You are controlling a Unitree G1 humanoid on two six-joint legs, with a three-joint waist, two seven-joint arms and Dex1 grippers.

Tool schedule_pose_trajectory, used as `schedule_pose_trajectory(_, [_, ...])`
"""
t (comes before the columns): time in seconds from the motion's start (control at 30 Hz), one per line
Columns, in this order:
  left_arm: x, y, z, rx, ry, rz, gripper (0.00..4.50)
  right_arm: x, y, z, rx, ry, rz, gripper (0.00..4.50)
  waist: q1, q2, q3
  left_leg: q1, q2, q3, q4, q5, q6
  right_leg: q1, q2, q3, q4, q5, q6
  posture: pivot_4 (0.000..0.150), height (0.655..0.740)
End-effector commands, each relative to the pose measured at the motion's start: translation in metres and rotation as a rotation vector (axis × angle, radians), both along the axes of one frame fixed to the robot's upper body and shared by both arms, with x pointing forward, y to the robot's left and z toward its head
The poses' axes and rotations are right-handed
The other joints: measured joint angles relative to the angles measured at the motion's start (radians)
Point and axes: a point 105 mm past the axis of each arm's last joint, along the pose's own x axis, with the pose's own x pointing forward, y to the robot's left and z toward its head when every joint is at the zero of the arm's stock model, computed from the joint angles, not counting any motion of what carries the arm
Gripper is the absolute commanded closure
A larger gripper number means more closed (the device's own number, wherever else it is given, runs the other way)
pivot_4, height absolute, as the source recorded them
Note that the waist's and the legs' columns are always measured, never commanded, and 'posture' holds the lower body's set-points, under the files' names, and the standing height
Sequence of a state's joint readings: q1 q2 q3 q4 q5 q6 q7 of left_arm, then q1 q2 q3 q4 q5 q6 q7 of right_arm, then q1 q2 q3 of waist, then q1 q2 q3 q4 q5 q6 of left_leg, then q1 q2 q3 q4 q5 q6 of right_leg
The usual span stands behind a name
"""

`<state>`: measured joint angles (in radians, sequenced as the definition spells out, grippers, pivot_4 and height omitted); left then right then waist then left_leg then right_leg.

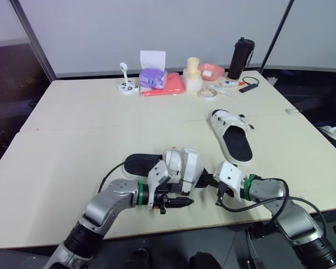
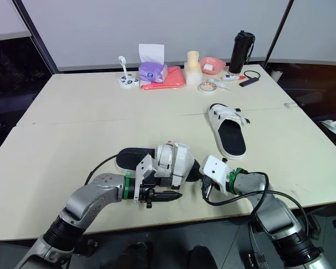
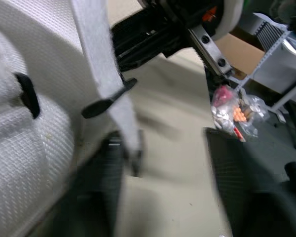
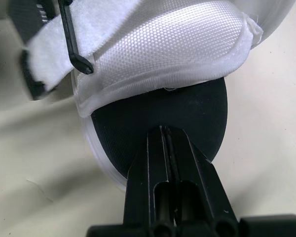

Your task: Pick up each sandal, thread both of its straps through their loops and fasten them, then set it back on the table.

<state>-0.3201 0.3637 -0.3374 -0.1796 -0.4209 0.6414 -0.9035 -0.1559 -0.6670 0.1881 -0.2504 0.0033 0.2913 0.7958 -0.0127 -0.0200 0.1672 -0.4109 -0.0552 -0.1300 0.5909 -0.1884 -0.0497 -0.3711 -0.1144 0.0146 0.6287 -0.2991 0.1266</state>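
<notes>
Both forearms angle inward, meeting at the sandal [image 1: 182, 164] on the counter [image 1: 73, 145] edge. The left gripper [image 1: 185, 202] has its jaws released beside a strap [image 3: 96, 59]. The right gripper [image 4: 164, 131] has its jaws clenched, tips on the insole.

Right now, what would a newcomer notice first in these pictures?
Both grippers meet on a white-strapped sandal at the table's near edge: the left gripper open beside a loose strap, the right gripper shut against its black sole. A second sandal lies farther back on the right; a black bottle stands at the far edge.
</notes>
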Motion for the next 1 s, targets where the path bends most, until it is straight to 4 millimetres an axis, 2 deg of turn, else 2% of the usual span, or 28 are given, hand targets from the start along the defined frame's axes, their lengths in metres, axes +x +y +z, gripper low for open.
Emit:
schedule_pose_trajectory(0.03, [0.001,-0.001,0.004,-0.027,-0.022,0.013,4.01,-0.008,-0.002,-0.023,-0.03,0.092,-0.014,4.5,0.0,0.0,0.0,0.0,0.0,0.0,0.0,0.0,0.0,0.0,0.0,0.0,0.0,0.0,0.0,0.15,0.74])
schedule_pose_trajectory(0.07, [0.001,-0.001,0.002,-0.028,-0.008,0.015,4.44,-0.008,-0.002,-0.023,-0.03,0.092,-0.014,4.5,0.0,0.0,0.0,0.0,0.0,0.0,0.0,0.0,0.0,0.0,0.0,0.0,0.0,0.0,0.0,0.15,0.74])
schedule_pose_trajectory(0.17, [-0.005,0.001,-0.003,-0.024,0.029,0.005,4.44,-0.008,-0.002,-0.023,-0.031,0.093,-0.013,4.5,0.0,0.0,0.0,0.0,0.0,0.0,0.0,0.001,0.001,0.0,0.0,0.0,0.0,0.0,0.0,0.15,0.74])
schedule_pose_trajectory(0.3, [-0.032,0.008,-0.007,-0.038,0.171,-0.12,4.44,-0.009,-0.003,-0.023,-0.033,0.096,-0.012,4.5,-0.001,0.0,0.0,0.0,0.0,0.0,-0.001,0.0,0.001,-0.001,0.0,0.0,0.0,0.0,0.0,0.15,0.74])
schedule_pose_trajectory(0.47, [-0.061,0.018,-0.013,-0.001,0.261,-0.246,4.44,-0.013,-0.005,-0.023,-0.04,0.105,-0.009,4.5,0.002,0.001,0.0,-0.001,0.0,0.0,-0.001,0.0,-0.001,-0.001,-0.001,0.0,0.0,0.0,0.0,0.15,0.74])
schedule_pose_trajectory(0.57, [-0.074,0.025,-0.021,0.056,0.262,-0.297,4.44,-0.015,-0.008,-0.023,-0.051,0.115,-0.003,4.5,0.001,0.001,0.0,-0.001,0.0,0.0,-0.002,-0.001,-0.001,-0.001,-0.003,0.0,-0.001,-0.001,0.0,0.15,0.74])
schedule_pose_trajectory(0.67, [-0.075,0.03,-0.025,0.094,0.216,-0.31,4.44,-0.015,-0.008,-0.022,-0.053,0.117,0.0,4.5,0.001,0.001,0.0,-0.001,0.0,0.0,-0.007,0.0,0.0,-0.002,-0.003,0.0,-0.005,-0.001,0.0,0.15,0.74])
schedule_pose_trajectory(0.8, [-0.067,0.033,-0.01,0.06,0.168,-0.299,4.44,-0.014,-0.008,-0.022,-0.052,0.118,0.002,4.5,-0.001,0.001,0.0,-0.001,0.0,0.0,-0.012,0.001,0.001,-0.002,-0.002,0.0,-0.009,-0.001,0.0,0.15,0.74])
schedule_pose_trajectory(1.0, [-0.053,0.035,0.03,-0.052,0.121,-0.3,4.44,-0.011,-0.007,-0.023,-0.048,0.113,-0.002,4.5,0.001,0.001,0.0,-0.001,0.0,0.0,-0.012,0.001,0.001,-0.002,-0.001,-0.001,-0.009,-0.001,0.0,0.15,0.74])
